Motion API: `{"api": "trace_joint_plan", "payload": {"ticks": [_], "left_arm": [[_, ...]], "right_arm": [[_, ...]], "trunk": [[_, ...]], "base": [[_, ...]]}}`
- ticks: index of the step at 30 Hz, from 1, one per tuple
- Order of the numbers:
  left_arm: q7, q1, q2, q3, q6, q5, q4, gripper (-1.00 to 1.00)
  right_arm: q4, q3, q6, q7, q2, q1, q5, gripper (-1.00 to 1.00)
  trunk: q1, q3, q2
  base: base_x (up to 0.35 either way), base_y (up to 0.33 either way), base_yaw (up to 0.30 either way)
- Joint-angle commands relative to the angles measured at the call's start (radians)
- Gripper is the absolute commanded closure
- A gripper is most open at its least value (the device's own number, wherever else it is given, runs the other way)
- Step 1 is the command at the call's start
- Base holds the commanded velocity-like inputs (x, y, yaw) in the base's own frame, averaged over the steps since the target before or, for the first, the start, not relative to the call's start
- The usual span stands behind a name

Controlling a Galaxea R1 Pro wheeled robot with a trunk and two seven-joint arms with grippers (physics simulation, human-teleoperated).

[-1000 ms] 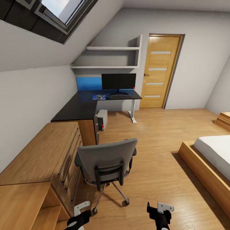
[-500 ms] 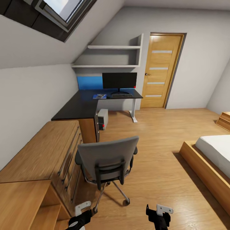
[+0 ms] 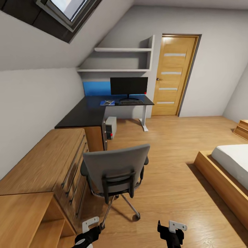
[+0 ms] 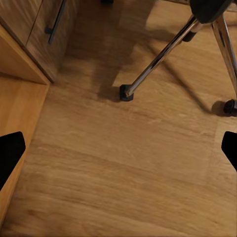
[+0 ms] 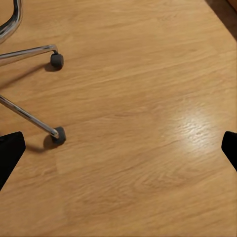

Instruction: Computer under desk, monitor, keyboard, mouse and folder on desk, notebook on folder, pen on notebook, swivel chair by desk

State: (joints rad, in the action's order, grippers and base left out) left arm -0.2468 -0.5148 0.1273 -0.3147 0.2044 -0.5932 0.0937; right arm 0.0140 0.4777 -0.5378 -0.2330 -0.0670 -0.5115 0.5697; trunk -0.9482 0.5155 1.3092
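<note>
Grippers first: the left gripper [image 3: 90, 225] and the right gripper [image 3: 170, 229] hang low over the glossy wood-plank floor [image 3: 172, 165], each with its two dark fingers spread wide and holding nothing, as both wrist views show by the fingertips [image 4: 11, 153] sitting at opposite edges with bare boards between. Just ahead of them stands the grey padded swivel chair [image 3: 115, 172] on its chrome five-star base [image 4: 158, 59], its tall back turned toward the robot, close beside a long light-wood drawer cabinet [image 3: 51, 162] along the left wall. To the right is a low wood-framed bed with a white mattress [image 3: 230, 165]. Farther on, the light grey computer tower [image 3: 110, 127] sits on the floor under the glossy black-topped desk [image 3: 86, 115]. On that desk, against its bright blue back panel, stands the black widescreen monitor [image 3: 129, 86], with the slim dark keyboard [image 3: 131, 102] in front of it and the flat blue folder [image 3: 107, 103] to the left, something small and dark lying on it. Beyond is a wooden door [image 3: 172, 75].
</note>
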Motion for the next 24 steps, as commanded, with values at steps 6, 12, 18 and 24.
{"api": "trace_joint_plan", "payload": {"ticks": [6,12,18,24], "left_arm": [[-0.005,-0.001,0.0,-0.007,0.003,-0.008,0.0,-1.0],[-0.005,-0.001,0.006,-0.009,0.002,-0.008,0.0,-1.0],[-0.005,-0.001,0.006,-0.007,0.002,-0.007,0.0,-1.0],[-0.006,-0.001,0.005,-0.006,0.003,-0.007,0.0,-1.0]], "right_arm": [[0.002,0.009,-0.002,-0.005,-0.001,-0.001,0.004,-1.0],[0.002,0.009,-0.002,-0.003,-0.001,-0.001,0.003,-1.0],[0.001,0.009,-0.002,-0.003,-0.001,-0.001,0.001,-1.0],[0.002,0.009,-0.003,-0.003,-0.001,0.0,0.0,-1.0]], "trunk": [[-0.023,0.02,0.043],[-0.046,0.039,0.085],[-0.05,0.042,0.092],[-0.073,0.061,0.134]], "base": [[0.0,0.0,0.0],[0.0,-0.073,0.033],[0.0,-0.217,0.003],[0.0,-0.052,0.003]]}}
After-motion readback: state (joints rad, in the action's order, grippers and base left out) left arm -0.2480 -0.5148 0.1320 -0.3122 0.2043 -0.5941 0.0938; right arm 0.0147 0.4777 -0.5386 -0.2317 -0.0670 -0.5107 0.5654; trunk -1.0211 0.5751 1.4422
